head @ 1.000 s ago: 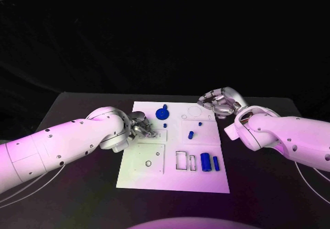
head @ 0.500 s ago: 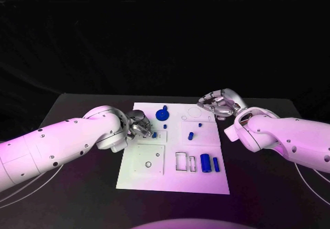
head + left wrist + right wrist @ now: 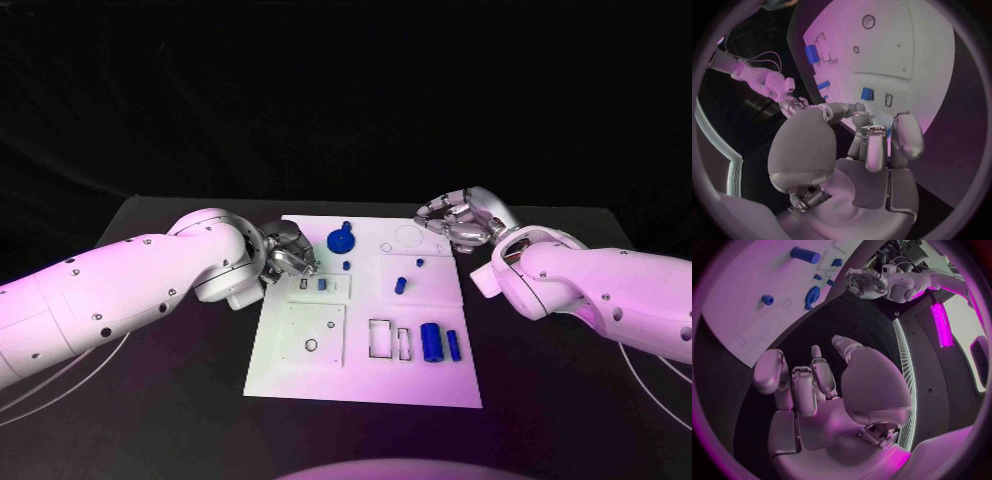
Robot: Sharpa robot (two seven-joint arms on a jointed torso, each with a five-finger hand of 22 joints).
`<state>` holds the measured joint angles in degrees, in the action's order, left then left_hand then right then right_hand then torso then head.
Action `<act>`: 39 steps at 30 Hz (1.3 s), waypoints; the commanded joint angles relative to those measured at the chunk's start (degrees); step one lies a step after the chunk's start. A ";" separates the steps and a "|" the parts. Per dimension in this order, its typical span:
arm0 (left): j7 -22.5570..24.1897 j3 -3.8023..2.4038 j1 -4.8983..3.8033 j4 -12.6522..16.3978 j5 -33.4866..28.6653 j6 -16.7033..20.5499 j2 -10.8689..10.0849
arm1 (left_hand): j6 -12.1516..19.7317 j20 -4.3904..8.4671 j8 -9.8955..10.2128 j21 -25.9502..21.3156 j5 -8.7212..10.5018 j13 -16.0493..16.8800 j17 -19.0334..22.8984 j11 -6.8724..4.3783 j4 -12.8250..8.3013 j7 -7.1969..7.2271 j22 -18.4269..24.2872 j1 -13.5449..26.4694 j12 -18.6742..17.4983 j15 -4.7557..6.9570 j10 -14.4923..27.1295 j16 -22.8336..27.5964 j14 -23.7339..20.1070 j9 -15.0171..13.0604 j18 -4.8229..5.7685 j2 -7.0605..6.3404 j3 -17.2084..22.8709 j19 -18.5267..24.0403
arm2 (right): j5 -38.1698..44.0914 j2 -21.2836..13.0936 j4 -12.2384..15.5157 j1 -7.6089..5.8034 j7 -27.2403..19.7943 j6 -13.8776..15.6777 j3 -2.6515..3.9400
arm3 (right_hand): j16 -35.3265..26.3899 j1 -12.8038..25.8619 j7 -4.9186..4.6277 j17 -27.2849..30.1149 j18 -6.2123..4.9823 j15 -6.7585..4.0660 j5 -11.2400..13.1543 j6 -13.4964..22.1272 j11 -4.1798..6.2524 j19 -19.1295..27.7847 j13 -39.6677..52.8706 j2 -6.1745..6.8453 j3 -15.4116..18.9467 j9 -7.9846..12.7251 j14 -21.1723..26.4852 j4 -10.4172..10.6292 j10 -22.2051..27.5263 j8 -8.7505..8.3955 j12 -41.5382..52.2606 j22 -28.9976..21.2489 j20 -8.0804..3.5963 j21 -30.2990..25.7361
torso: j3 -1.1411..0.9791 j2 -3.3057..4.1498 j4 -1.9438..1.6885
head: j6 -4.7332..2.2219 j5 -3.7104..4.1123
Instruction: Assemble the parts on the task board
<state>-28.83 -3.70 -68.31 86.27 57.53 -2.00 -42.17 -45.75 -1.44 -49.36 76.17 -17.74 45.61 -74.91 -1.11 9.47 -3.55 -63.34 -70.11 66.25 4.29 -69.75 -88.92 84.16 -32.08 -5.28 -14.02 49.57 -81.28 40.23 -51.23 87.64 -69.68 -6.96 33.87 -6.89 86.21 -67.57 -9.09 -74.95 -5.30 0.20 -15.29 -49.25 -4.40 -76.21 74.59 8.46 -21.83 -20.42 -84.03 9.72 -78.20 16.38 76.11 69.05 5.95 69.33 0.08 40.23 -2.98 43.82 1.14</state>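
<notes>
The white task board [image 3: 296, 355] lies mid-table. My left hand [image 3: 290, 254] hovers at its left edge with bent, nearly closed fingers and most likely holds something small. Just beside it a small blue piece [image 3: 320, 284] stands in a slot, also seen at the small blue piece [image 3: 867, 93]. A blue round part [image 3: 340, 238] stands at the far side. A blue cylinder [image 3: 431, 341] and a blue bar [image 3: 453, 343] lie on the near right. My right hand [image 3: 462, 215] sits off the far right corner, fingers curled in on nothing.
More small blue pieces [image 3: 401, 284] stand in the board's middle right. An empty rectangular slot [image 3: 381, 337] lies beside the cylinder. Black table [image 3: 577, 390] surrounds the board on all sides. From the right wrist I see the board [image 3: 742, 290] and the round part [image 3: 811, 296].
My left hand has drawn back from over the slot toward the board's left edge, uncovering the small blue piece standing there. The right hand has stayed put.
</notes>
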 commanded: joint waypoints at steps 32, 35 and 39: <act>-0.45 2.30 -0.06 -3.40 10.21 0.60 2.66 | -1.41 -0.08 2.75 -1.50 3.22 -3.96 -11.48 0.52 7.31 -0.03 1.85 14.06 -1.79 -0.09 1.99 0.31 4.89 3.78 -0.27 1.00 -25.38 0.65 | 0.51 -0.08 -0.13 0.12 -0.24 -0.86 -0.07 | -0.45 0.42 0.07 -2.32 -0.36 -0.21 -0.53 0.19 0.22 0.50 -0.06 -0.03 0.10 -0.17 -3.07 0.55 0.36 0.42 -0.23 -0.20 0.12 -0.34 | -0.03 -0.38 -0.30 | 0.23 0.00; -0.53 2.35 -0.06 -3.86 10.07 0.16 3.05 | -1.42 -0.08 2.72 -1.47 3.14 -3.93 -11.50 0.51 7.31 -0.02 1.79 13.98 -1.76 -0.09 1.98 0.30 4.89 3.78 -0.26 1.08 -25.44 0.63 | 0.50 -0.06 -0.17 0.13 -0.23 -0.87 -0.08 | -0.45 0.42 0.07 -2.32 -0.36 -0.21 -0.53 0.19 0.22 0.50 -0.06 -0.03 0.10 -0.17 -3.07 0.55 0.36 0.42 -0.23 -0.20 0.12 -0.34 | -0.04 -0.36 -0.39 | 0.25 0.06; -0.68 2.44 -0.06 -4.52 9.58 -1.21 3.82 | -1.57 -0.06 2.57 -1.43 2.84 -3.11 -11.48 0.46 7.30 0.04 1.70 13.64 -1.24 -0.05 1.57 0.31 4.89 3.78 -0.24 1.39 -25.67 0.59 | 0.49 0.00 -0.22 0.13 -0.23 -0.89 -0.08 | -0.45 0.42 0.07 -2.32 -0.36 -0.21 -0.53 0.19 0.22 0.50 -0.06 -0.03 0.10 -0.17 -3.07 0.55 0.36 0.42 -0.23 -0.20 0.12 -0.34 | -0.03 -0.33 -0.32 | 0.33 0.00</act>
<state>-29.27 -1.28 -68.35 81.84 66.65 -1.51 -38.66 -46.92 -1.75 -46.78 74.83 -14.63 42.45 -74.91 -0.61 16.82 -3.37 -61.60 -56.47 64.78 4.29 -67.97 -88.92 84.15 -28.37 -5.28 -13.18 24.33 -80.97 40.24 -51.29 87.42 -69.59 -6.93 33.82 -6.96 85.98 -67.57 -9.09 -74.92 -5.29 0.20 -15.65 -49.25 -4.40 -76.00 74.59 8.46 -21.67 -20.51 -84.03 9.88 -78.20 16.61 76.11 68.90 6.17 69.33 0.06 39.87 -3.33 44.06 1.18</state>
